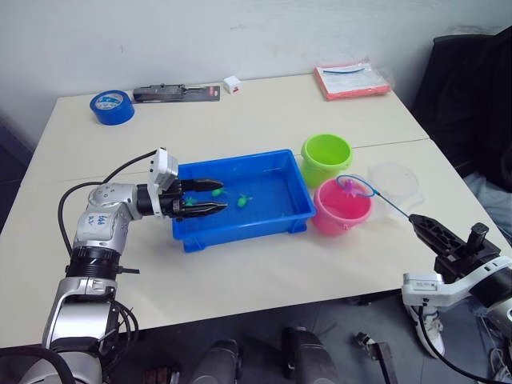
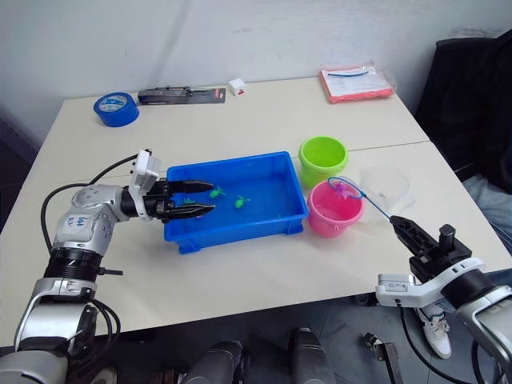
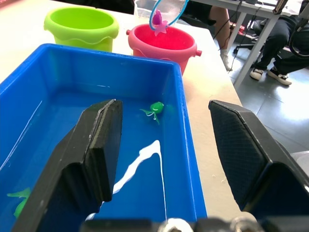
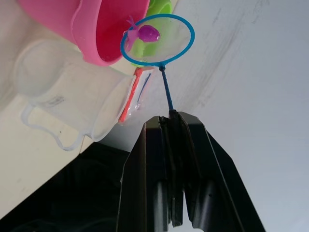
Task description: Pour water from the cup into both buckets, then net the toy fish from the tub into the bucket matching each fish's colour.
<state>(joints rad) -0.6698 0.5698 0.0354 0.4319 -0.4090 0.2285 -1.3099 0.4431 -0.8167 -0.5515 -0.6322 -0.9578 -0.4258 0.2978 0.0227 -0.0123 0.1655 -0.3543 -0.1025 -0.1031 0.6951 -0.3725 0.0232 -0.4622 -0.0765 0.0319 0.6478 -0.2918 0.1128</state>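
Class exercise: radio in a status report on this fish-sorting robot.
Right gripper shut on net, pink fish above pink bucket. Left gripper open over tub. Nothing blocking.

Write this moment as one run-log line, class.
right gripper: shut on thin net handle | blue-hooped net: holds pink toy fish over pink plastic bucket | left gripper: open, over blue tub

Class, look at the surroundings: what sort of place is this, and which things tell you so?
Probably an office or lab workroom: a plain pale table against a white wall, a blue tape roll on it, and a dark office chair beside it.
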